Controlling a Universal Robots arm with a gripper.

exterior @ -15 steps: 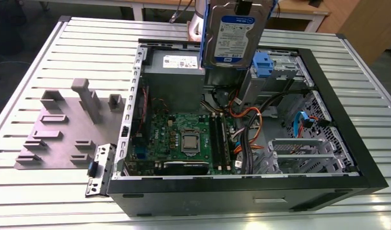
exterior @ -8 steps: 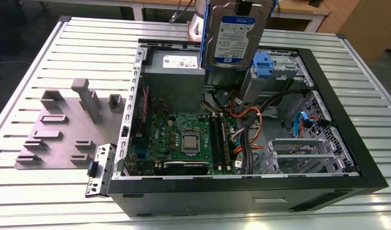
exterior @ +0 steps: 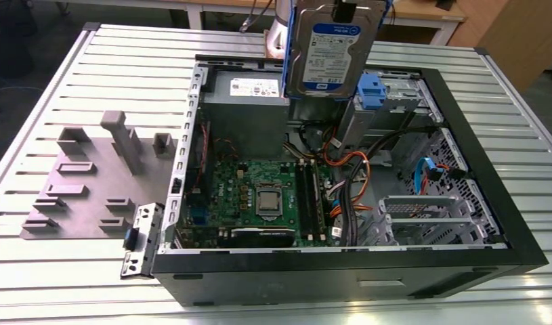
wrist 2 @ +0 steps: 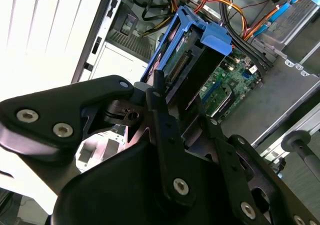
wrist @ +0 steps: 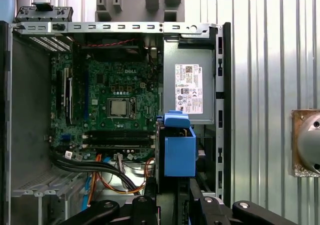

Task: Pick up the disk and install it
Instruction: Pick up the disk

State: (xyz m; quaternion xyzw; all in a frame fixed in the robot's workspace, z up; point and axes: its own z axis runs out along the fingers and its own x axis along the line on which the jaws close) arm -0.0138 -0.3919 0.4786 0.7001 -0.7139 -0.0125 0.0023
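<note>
The disk (exterior: pixel 332 53) is a flat silver drive with a white-and-blue label, framed by blue plastic rails (wrist: pixel 179 147). One disk, one hand (wrist 2: pixel 182 110), one open computer case (exterior: pixel 348 274), one grey power-supply box (exterior: pixel 244 91) and one grey fixture plate (exterior: pixel 86 189) are on view. The disk hangs above the case, over the middle of its far side, by the power-supply box, clear of the bench (exterior: pixel 77 284). Its long axis stands upright, with the connector end up toward the hand. The hand pinches the disk between its fingers (wrist 2: pixel 159 97).
</note>
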